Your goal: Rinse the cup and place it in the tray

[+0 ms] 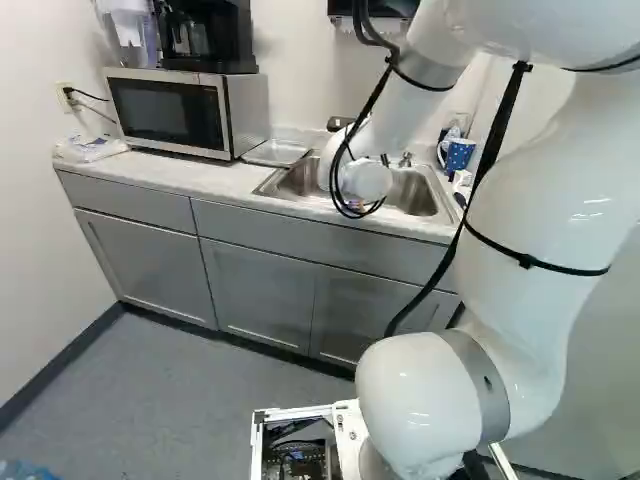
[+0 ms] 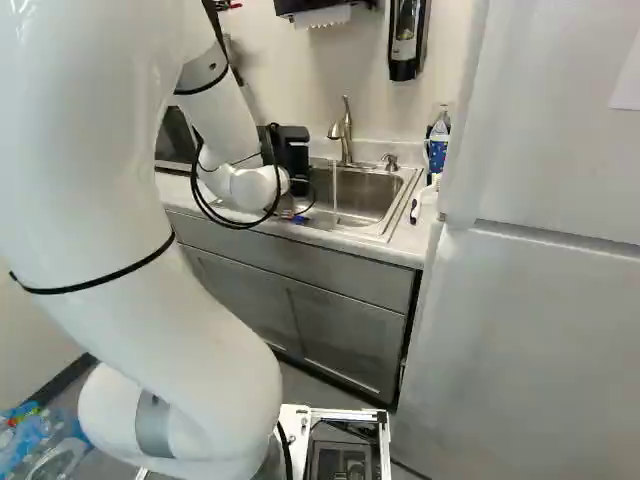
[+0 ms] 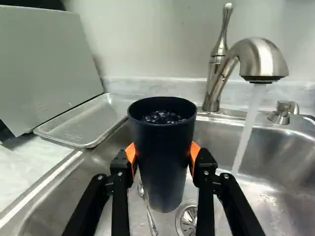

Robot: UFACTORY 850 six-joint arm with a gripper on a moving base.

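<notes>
Likely mid-rinse, our black gripper (image 3: pixel 163 153), fingers cup-wide, clasps the dark tapered cup (image 3: pixel 162 133), which we should empty inside the steel sink (image 3: pixel 290 153)'s edges.

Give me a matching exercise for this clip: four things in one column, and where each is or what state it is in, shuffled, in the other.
Things:
1. Dark cup
2. Metal tray
3. Faucet
4. Coffee maker

Places and states:
A. On top of the microwave
B. Running, its water stream falling into the sink
C. Held upright between the fingers
D. Lying between the microwave and the sink

Right pairs: 1-C, 2-D, 3-B, 4-A
</notes>
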